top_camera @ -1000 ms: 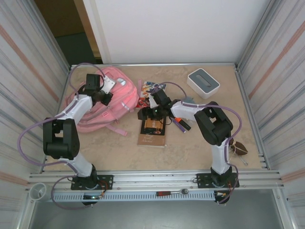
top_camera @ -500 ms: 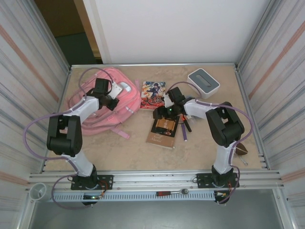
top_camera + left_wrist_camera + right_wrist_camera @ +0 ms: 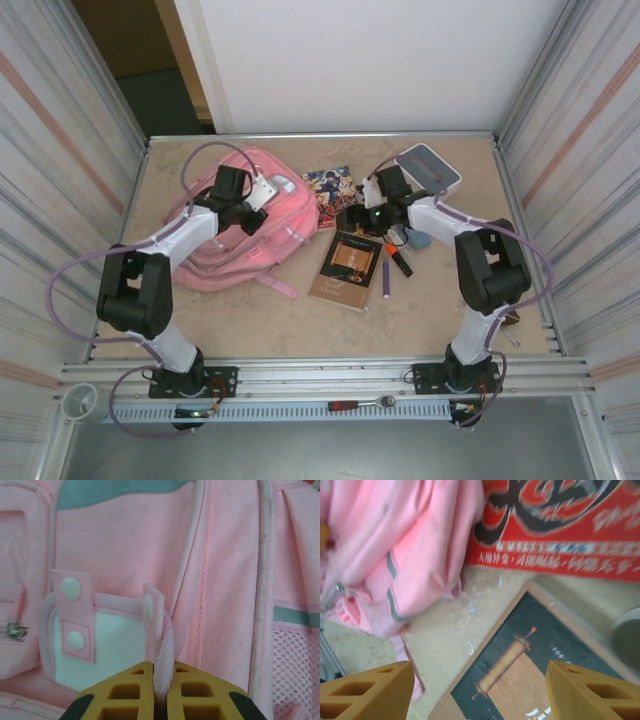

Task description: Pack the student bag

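Note:
The student bag (image 3: 225,240) is a soft pink backpack lying on the left half of the table. My left gripper (image 3: 250,212) rests on top of it. In the left wrist view this gripper (image 3: 161,669) is shut on a pink webbing loop (image 3: 163,647) beside the bag's white patch (image 3: 117,652). My right gripper (image 3: 355,218) hovers at the table's middle, open and empty. In the right wrist view its fingers (image 3: 370,690) stand wide apart above a brown book (image 3: 540,670), with the bag's edge (image 3: 405,545) to the left.
A brown book (image 3: 347,268) lies flat mid-table, with a colourful comic (image 3: 330,183) behind it. A purple pen (image 3: 385,276) and an orange marker (image 3: 398,262) lie right of the book. A white-and-grey box (image 3: 430,167) stands at the back right.
My left gripper has dragged the bag to the right by its loop. The right gripper has moved right and back, and the brown book has shifted right with it.

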